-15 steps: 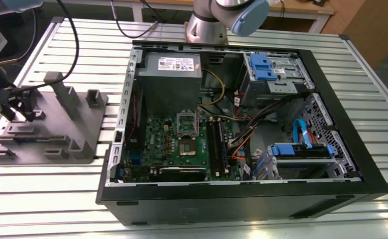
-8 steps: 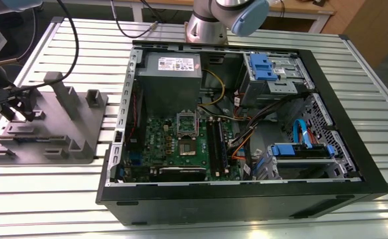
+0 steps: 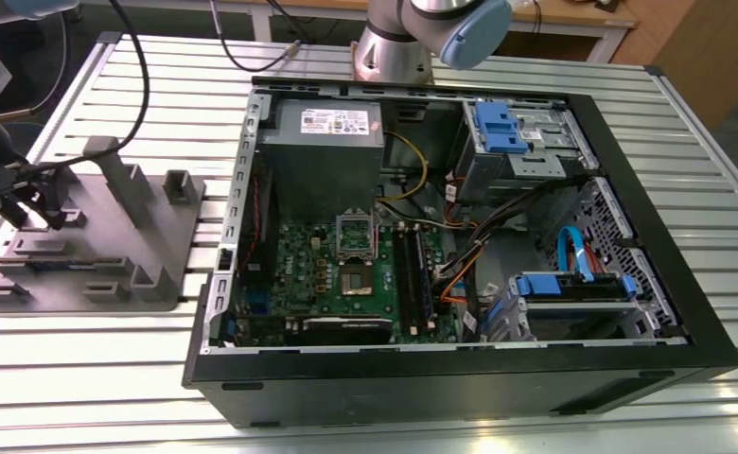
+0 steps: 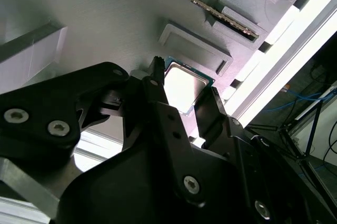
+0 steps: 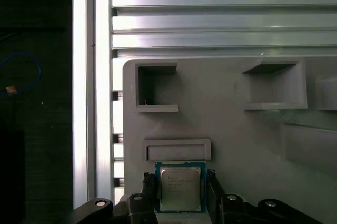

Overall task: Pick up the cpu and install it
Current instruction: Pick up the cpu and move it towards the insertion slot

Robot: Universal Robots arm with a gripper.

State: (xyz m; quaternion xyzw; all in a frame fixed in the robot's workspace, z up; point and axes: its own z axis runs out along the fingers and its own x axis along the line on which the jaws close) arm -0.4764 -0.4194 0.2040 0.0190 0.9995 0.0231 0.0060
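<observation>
Your black two-fingered hand [image 5: 180, 181] is closed on the small, flat, square cpu [image 5: 180, 188] with the silvery-grey metal top, one finger against each opposite edge. The cpu sits over the grey plastic fixture plate [image 5: 237, 129], just beside a raised rectangular frame. The plate rests on the ribbed aluminium tabletop [image 5: 210, 23].

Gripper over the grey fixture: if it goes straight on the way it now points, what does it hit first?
Probably the grey plastic fixture plate, right below the cpu, a small square chip with a silvery metal top, held in the black gripper. Whether they touch is unclear.
</observation>
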